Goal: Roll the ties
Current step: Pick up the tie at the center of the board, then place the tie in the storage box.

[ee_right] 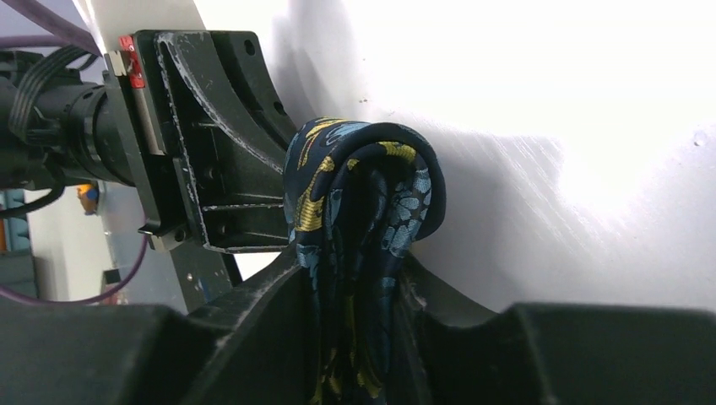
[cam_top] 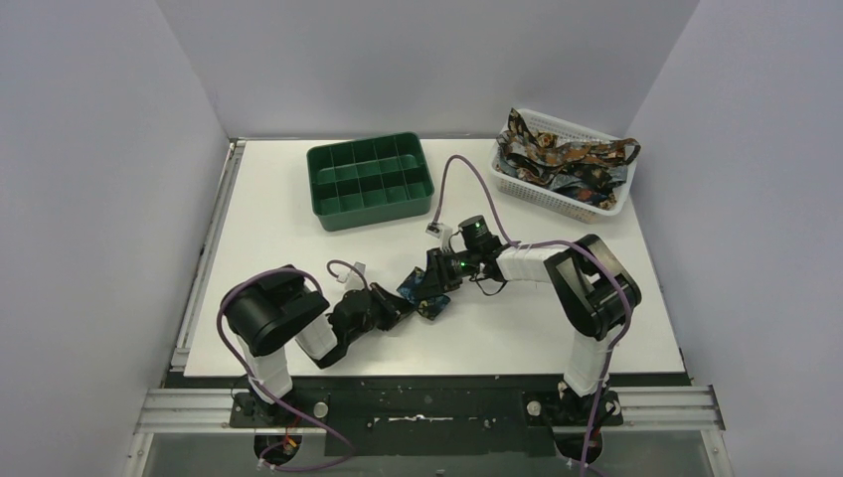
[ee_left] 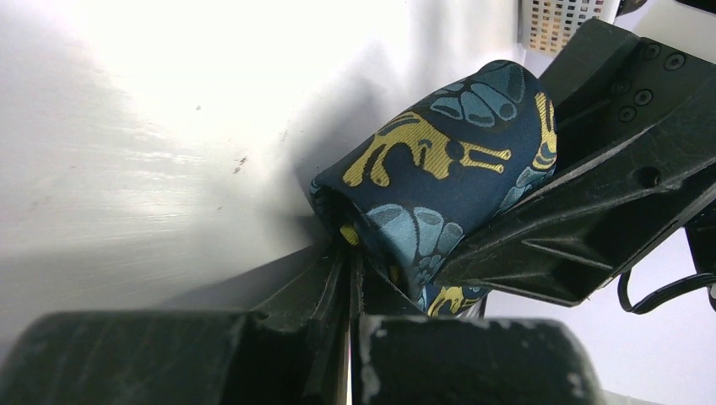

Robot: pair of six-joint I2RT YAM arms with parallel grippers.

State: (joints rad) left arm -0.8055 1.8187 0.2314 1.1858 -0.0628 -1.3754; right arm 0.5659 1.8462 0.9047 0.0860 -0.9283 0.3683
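Rolled navy fabric necktie (ee_right: 363, 169) with blue-and-yellow pattern, lying on white tabletop (cam_top: 298, 248), well to the near side of green plastic compartment tray (cam_top: 373, 214). Clamped between right gripper (ee_right: 355, 283) fingers. Beside it, left gripper (ee_left: 349, 263) fingers pressed together, possibly nipping its edge.

The table (cam_top: 298, 219) is viewed from above and behind. The rolled tie (ee_left: 439, 194) is seen closely by both wrist cameras.
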